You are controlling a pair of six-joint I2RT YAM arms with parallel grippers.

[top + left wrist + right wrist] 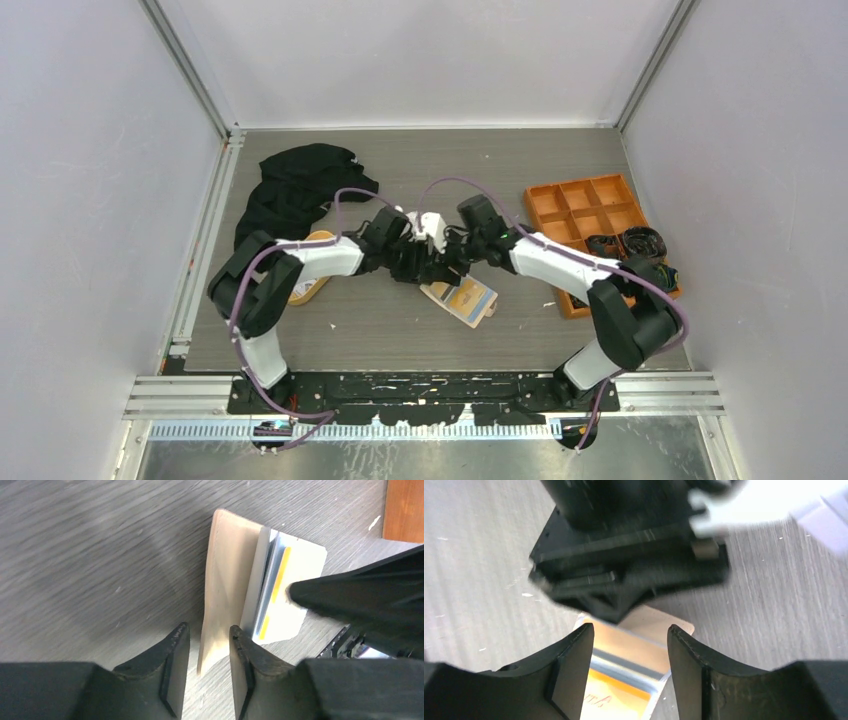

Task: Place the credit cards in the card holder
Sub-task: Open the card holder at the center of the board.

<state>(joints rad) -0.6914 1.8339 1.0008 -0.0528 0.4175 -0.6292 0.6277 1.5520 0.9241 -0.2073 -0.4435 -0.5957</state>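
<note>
Two arms nose to nose at the middle of the grey wood-grain worktop [380,320]. Left pincer [209,655] narrowly parted, astride the near edge of the small beige leather-like card holder [222,580], not clamped on it. Right pincer [630,665] wider apart, straddling the same wallet, one fingertip [300,592] over the whitish, yellow-striped credit cards [305,565] lying on its pale inside. Further right, orange compartmented box [580,205]; far left, crumpled black cloth [295,190].

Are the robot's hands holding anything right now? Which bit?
Nothing looks gripped. The left gripper stands open around the beige flap edge of the card holder, with a gap. The right gripper is open above the credit cards.
</note>
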